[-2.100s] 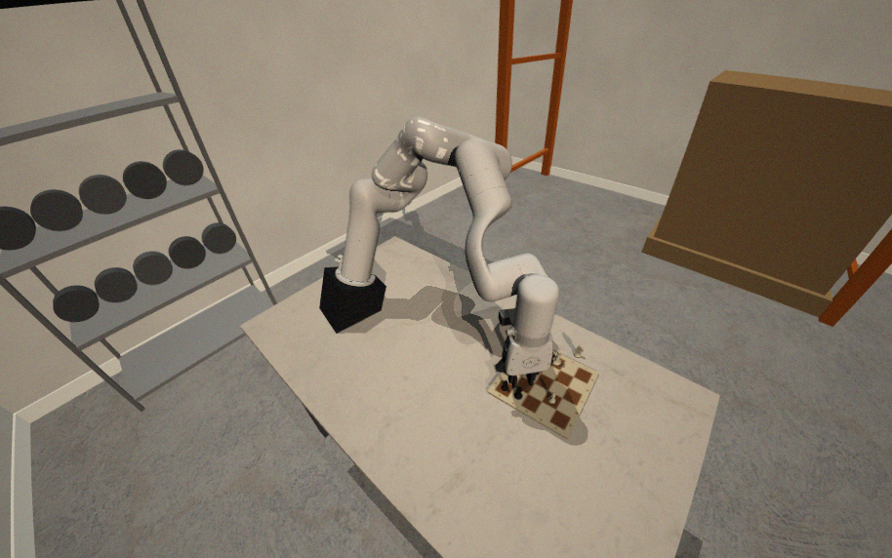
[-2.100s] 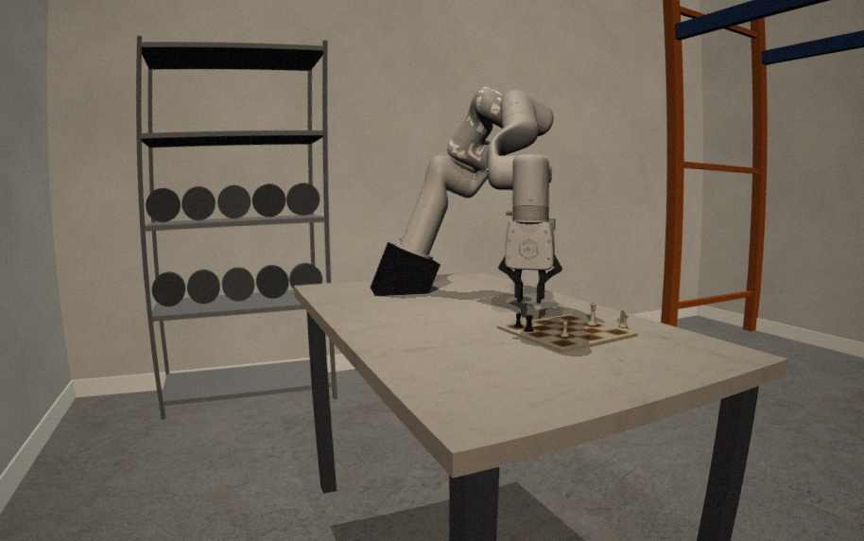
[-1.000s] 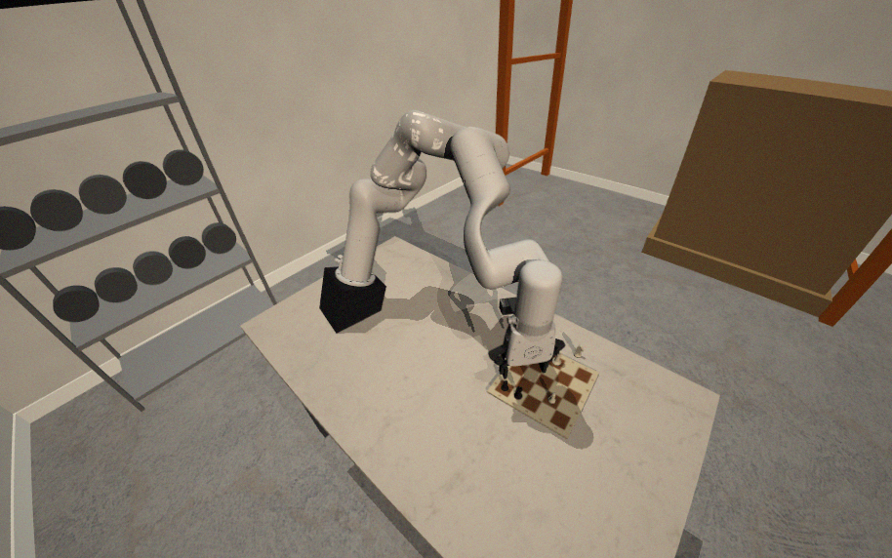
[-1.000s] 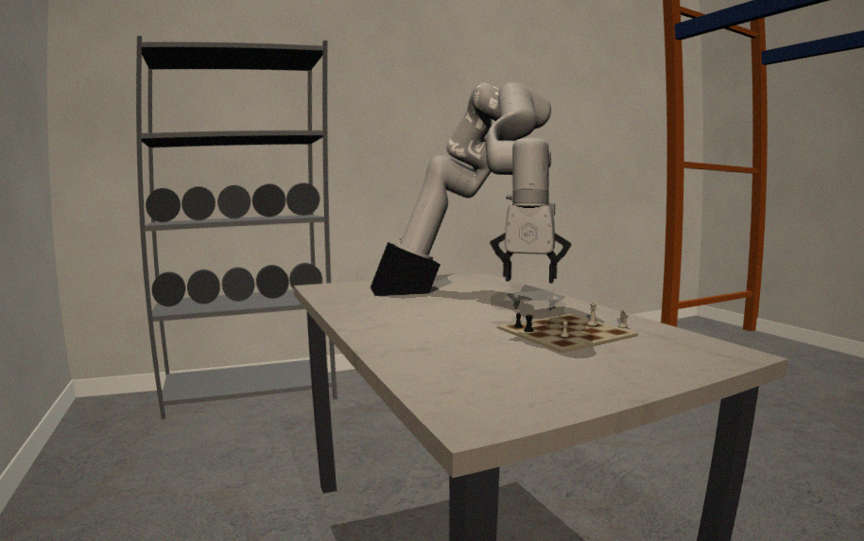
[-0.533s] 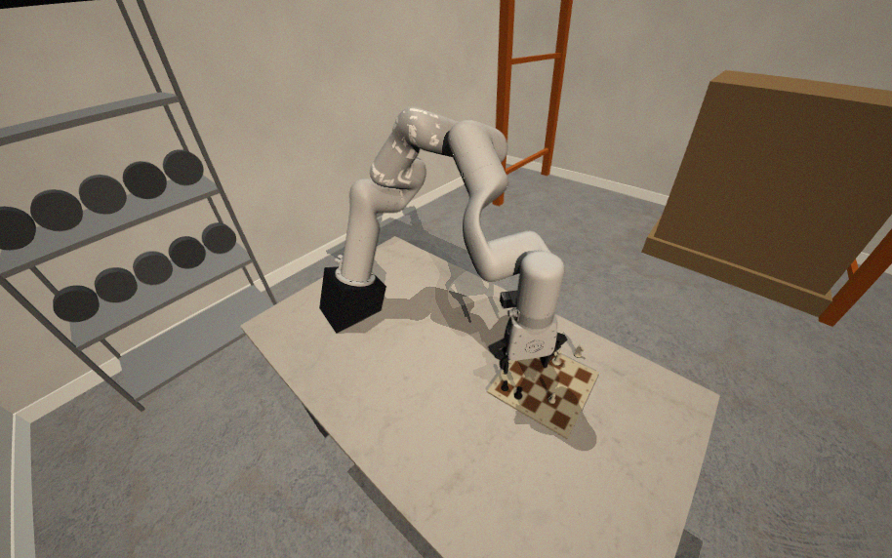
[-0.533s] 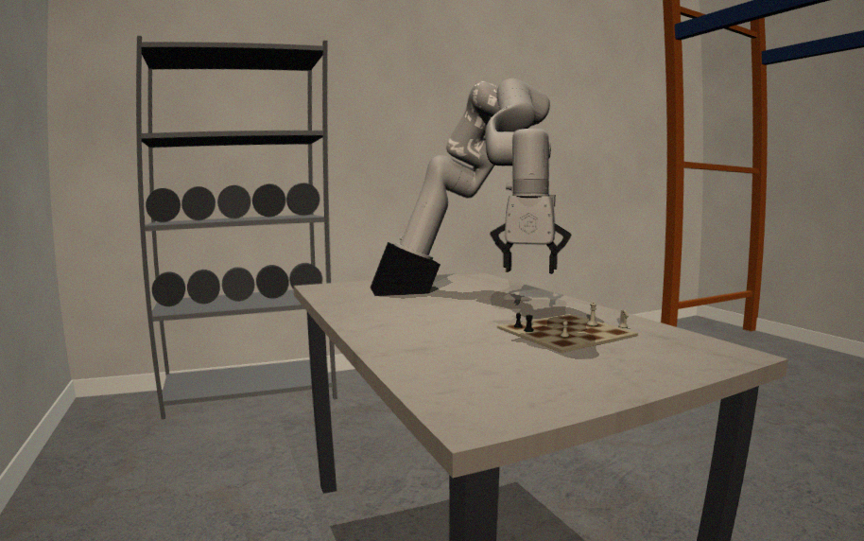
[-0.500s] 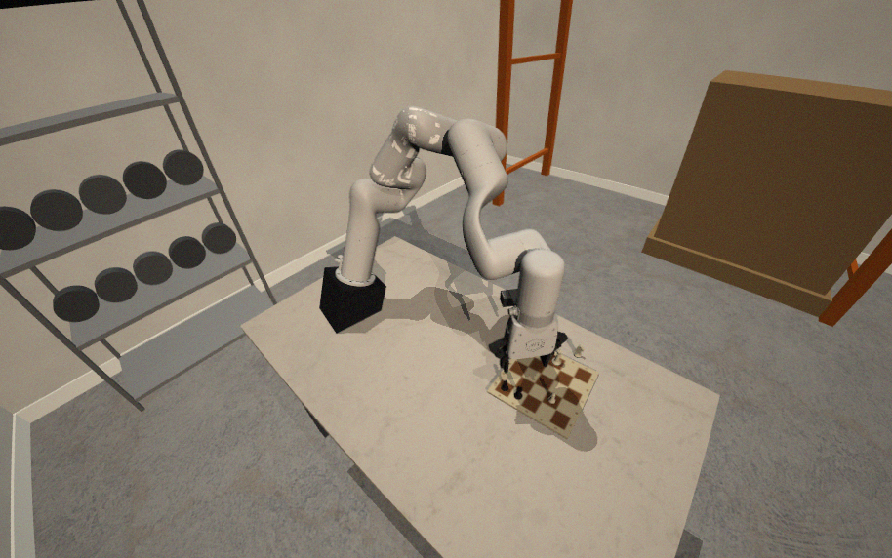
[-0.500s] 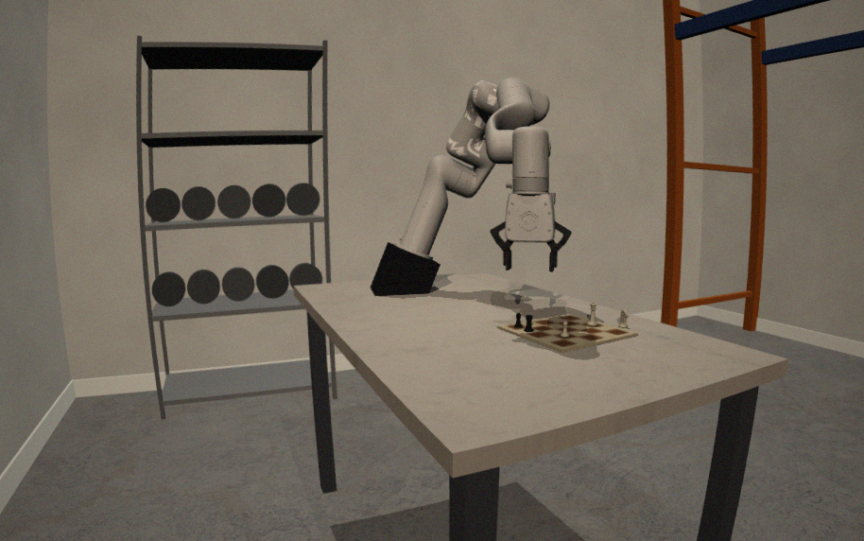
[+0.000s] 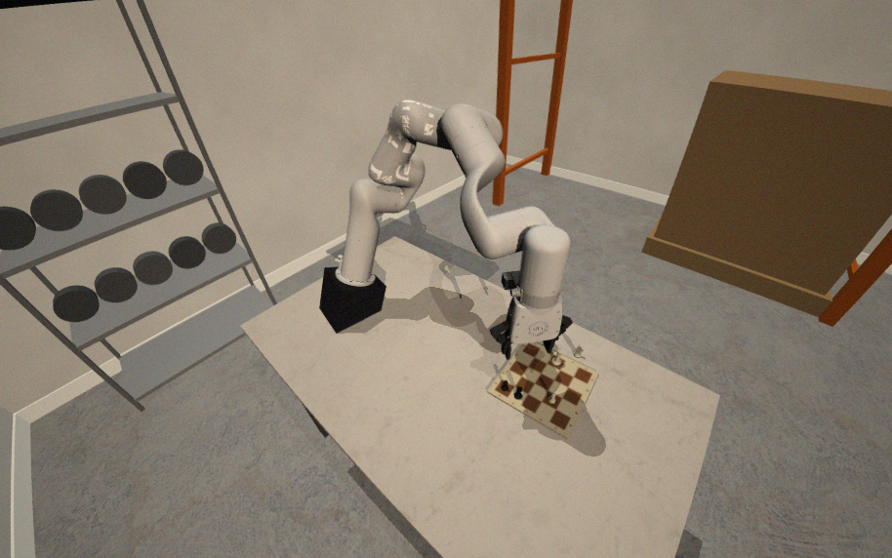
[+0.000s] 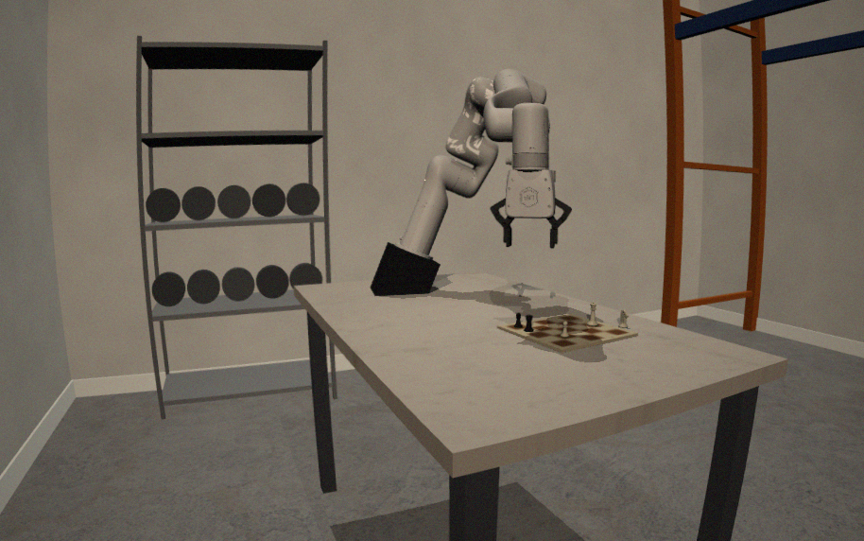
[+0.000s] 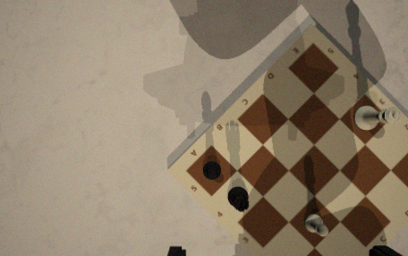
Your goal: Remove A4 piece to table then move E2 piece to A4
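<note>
The small chessboard (image 9: 543, 386) lies on the table's right part. A black piece (image 11: 238, 198) stands upright on A4, also in the exterior view (image 10: 527, 322). A black pawn (image 11: 211, 170) stands beside it on A5. A white pawn (image 11: 316, 224) stands on B2 and a tall white piece (image 11: 371, 117) on E3. E2 is empty. A pale piece (image 10: 623, 317) stands upright on the table just past the board's far edge. My gripper (image 10: 529, 238) is open and empty, well above the board's A-file side. Only its fingertips show at the wrist view's bottom edge.
The arm's black base (image 9: 350, 298) sits at the middle of the table's short left end. A grey shelf rack (image 10: 233, 210) with dark discs stands left of the table. An orange ladder (image 10: 710, 159) and a brown slanted box (image 9: 769, 190) stand beyond it.
</note>
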